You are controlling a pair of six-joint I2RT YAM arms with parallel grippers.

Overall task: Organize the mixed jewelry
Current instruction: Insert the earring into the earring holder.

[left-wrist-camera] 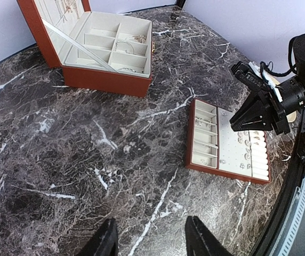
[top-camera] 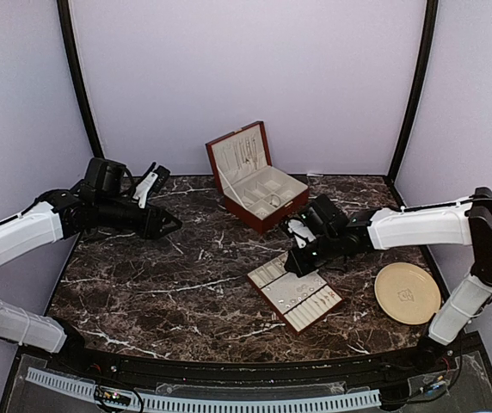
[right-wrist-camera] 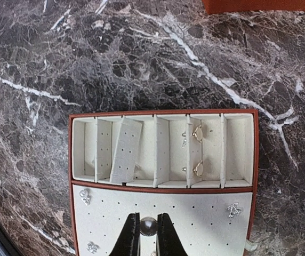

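Right hand is down low and narrowed right in, its two dark fingers pinching a smooth round grey bead between the tips. Under that hand sits a flat cream pad, soft-looking and dotted with rows of pinholes. It is the middle section of a shallow red-brown wooden tray lying on the bench, dark glossy marble shot through with white veins. The mixed jewelry shows here as three tiny silvery studs: one to the hand's upper left, one low on its left and one out to its right. Just beyond the fingertips runs a row of six narrow cream slots. A loose perforated strip leans tilted in one slot, left of the hand's line, and two small pale hoops sit in one slot to the right. Farther beyond the hand and a little to its left stands one red-brown box, lid up and cream-lined, split into square cells. Thin chains hang inside the lid and a fine silvery piece lies in a cell. One round beige plate, matte, lies to the hand's right. Left hand hovers well apart, fingers partway spread, nothing between them.
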